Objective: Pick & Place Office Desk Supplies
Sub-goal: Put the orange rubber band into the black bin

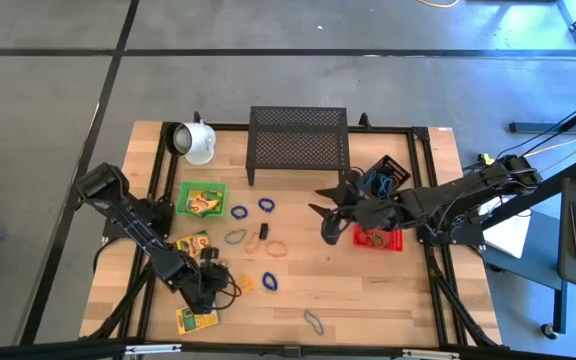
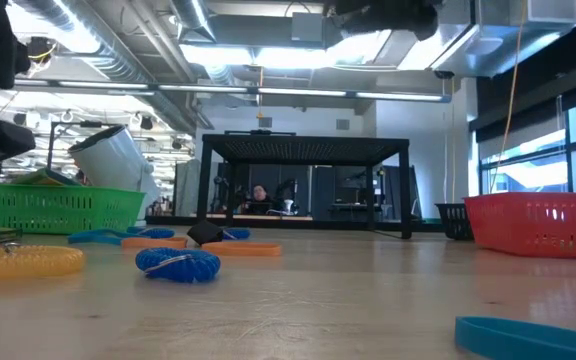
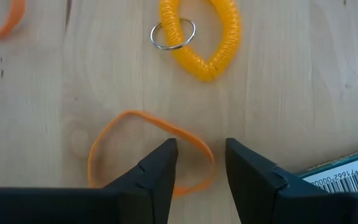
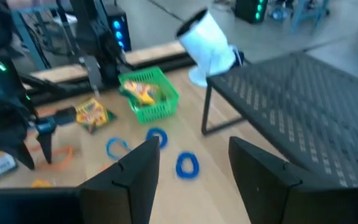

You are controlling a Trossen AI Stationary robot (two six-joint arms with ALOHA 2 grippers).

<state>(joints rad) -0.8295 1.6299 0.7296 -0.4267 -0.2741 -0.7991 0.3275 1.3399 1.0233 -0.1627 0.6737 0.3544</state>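
— Step in hand?
— Picking the orange rubber band (image 3: 160, 126), flat on the wood near the yellow coil keyring (image 3: 213, 56). Left gripper (image 3: 201, 165) low over it, partly open, astride one end of the loop, nothing pinched yet.
— Right gripper (image 4: 192, 149)?
— Waiting beside the red basket (image 1: 393, 243), partly open, empty.
— Next?
— Likely closing low on that thin band, then lifting toward a basket.

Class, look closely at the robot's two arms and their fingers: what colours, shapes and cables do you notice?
Both arms are dark, jointed and chunky. The left gripper ends in two matt black, wedge-shaped fingers with angular tips. The right gripper has the same black, blocky fingers. In the high view, thin black cables run along the right arm.
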